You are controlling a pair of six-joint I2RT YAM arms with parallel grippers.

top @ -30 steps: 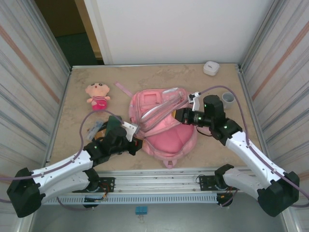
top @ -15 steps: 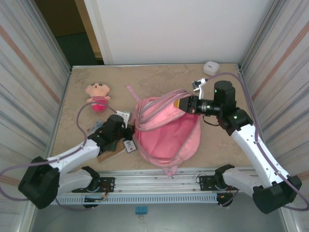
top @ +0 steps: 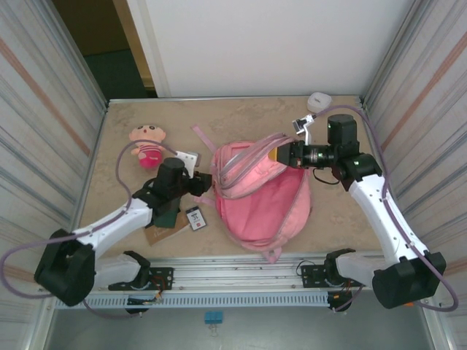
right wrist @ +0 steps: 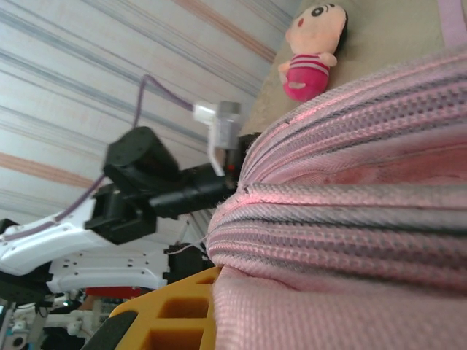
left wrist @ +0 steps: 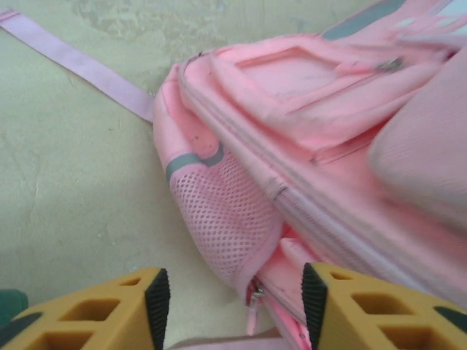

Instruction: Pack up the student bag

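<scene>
The student bag [top: 266,204], a large pink backpack, lies at the table's middle with its top raised toward the right. My right gripper [top: 282,154] is shut on the edge of the bag's open zippered flap. In the right wrist view one yellow finger [right wrist: 175,313] presses against the flap's fabric beside the ribbed zipper edges. My left gripper [top: 201,182] is open at the bag's left side. In the left wrist view its pads [left wrist: 157,299] stand apart, with the bag's zipper pull [left wrist: 255,294] and mesh side pocket [left wrist: 226,219] just ahead; nothing is between them.
A plush doll [top: 148,144] in a pink dress sits at the back left. A small black-and-white card [top: 195,218] and a flat brown item [top: 162,233] lie by my left arm. A white object [top: 319,101] rests at the back right corner. A loose pink strap [top: 200,136] trails behind the bag.
My right gripper has pulled the bag's top up and to the right, shifting the bag. My left gripper has opened and moved back along the bag's left side.
</scene>
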